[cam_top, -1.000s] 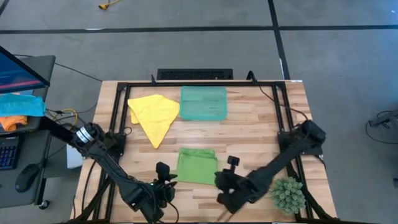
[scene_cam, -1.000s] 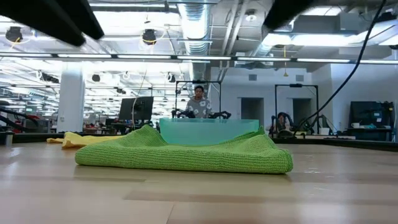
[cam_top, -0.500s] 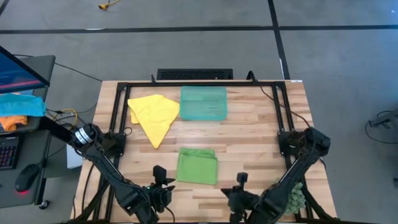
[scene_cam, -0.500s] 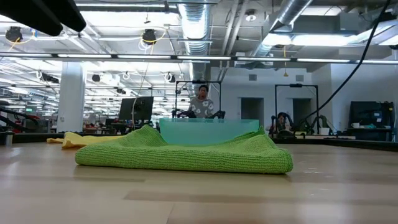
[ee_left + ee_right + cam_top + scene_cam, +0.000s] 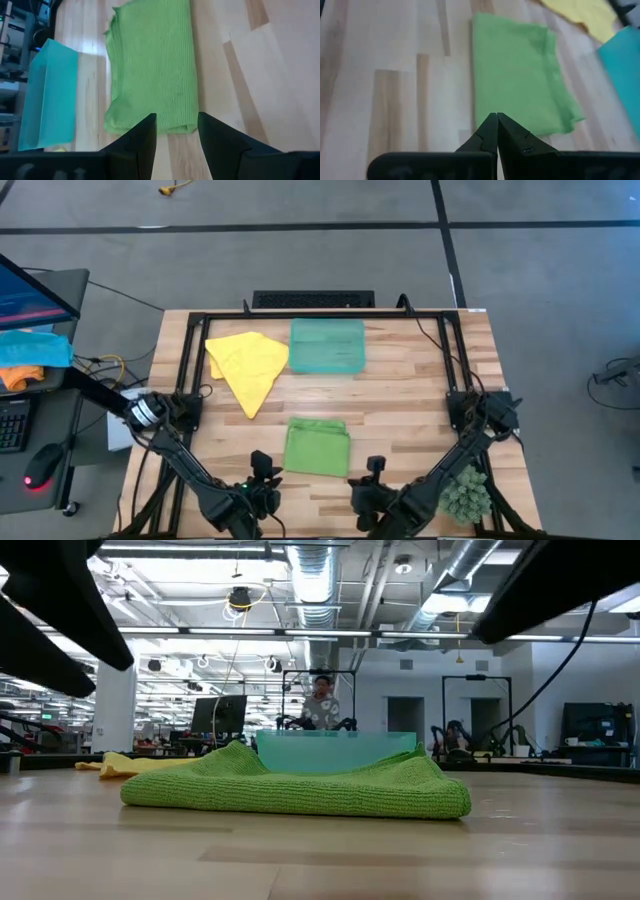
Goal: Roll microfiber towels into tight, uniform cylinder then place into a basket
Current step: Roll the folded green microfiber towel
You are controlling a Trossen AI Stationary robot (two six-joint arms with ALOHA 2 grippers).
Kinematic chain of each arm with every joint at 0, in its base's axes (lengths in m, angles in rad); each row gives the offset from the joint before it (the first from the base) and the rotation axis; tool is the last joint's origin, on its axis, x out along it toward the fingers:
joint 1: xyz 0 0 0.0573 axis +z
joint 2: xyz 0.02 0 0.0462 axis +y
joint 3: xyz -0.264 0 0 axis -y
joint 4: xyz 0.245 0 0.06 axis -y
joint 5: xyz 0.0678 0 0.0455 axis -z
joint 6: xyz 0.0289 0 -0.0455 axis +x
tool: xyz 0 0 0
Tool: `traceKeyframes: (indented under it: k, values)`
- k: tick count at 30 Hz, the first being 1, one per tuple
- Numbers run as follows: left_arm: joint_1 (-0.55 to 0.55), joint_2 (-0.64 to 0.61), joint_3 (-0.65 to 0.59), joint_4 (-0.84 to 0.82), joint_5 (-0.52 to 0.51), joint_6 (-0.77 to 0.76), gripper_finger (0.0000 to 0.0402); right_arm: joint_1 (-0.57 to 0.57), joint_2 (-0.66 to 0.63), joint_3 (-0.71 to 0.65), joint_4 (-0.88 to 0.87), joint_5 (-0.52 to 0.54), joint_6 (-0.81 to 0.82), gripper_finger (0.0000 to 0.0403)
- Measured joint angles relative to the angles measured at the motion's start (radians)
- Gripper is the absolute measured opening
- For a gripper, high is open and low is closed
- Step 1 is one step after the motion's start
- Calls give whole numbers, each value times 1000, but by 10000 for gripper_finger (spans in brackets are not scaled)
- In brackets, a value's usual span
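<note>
Microfiber towels are untouched at this moment: the right gripper [image 5: 496,131] hangs with its fingers pressed together and nothing between them, low over the near edge of the table [image 5: 400,395], just short of the green towel [image 5: 317,446]. A second ago it sat close beside that towel's right edge; half a second ago it had drawn back toward the near edge, and now it has slid a little to the left there, so it reads as having backed off rather than as starting a roll. The left gripper [image 5: 177,131] waits with its fingers apart and empty, also at the near edge, with the green towel's near end just beyond its tips. That towel lies folded flat into a thick rectangle at the middle of the table, unchanged across the second, not rolled. The yellow towel [image 5: 247,363] lies crumpled at the far left, just beside the basket [image 5: 327,345], which looks empty. My judgement is that the folding step is finished and the rolling has yet to begin, so the task is still early.
</note>
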Motion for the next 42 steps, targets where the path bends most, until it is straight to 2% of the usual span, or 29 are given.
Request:
traceKeyframes:
  k: [3, 6, 11, 16, 21, 26, 30, 35, 42]
  values:
    - [5, -1, -16, 30, 10, -12, 137, -11, 0, 0, 28, -18, 0, 31]
    - [8, -1, -29, 33, 17, -24, 137, -34, 1, 0, 43, -86, -7, 43]
    - [28, -1, -44, 32, 65, -62, 137, -66, 1, 0, 45, -158, -22, 77]
    - [63, -1, -44, 49, 136, -68, 140, -83, 1, 0, 53, -168, -68, 116]
    - [92, -1, -44, 66, 141, -72, 169, -91, 1, 0, 56, -168, -68, 157]
    - [111, -1, -44, 127, 223, -8, 208, -93, 1, -20, 94, -166, -70, 188]
    - [111, -1, -44, 195, 211, 81, 226, -102, 2, -69, 150, -167, -83, 200]
    - [111, -1, -44, 185, 150, 106, 229, -113, 2, -101, 184, -163, -66, 199]
    - [112, -2, -148, 281, 149, 123, 229, -124, 2, -167, 275, -168, -63, 194]
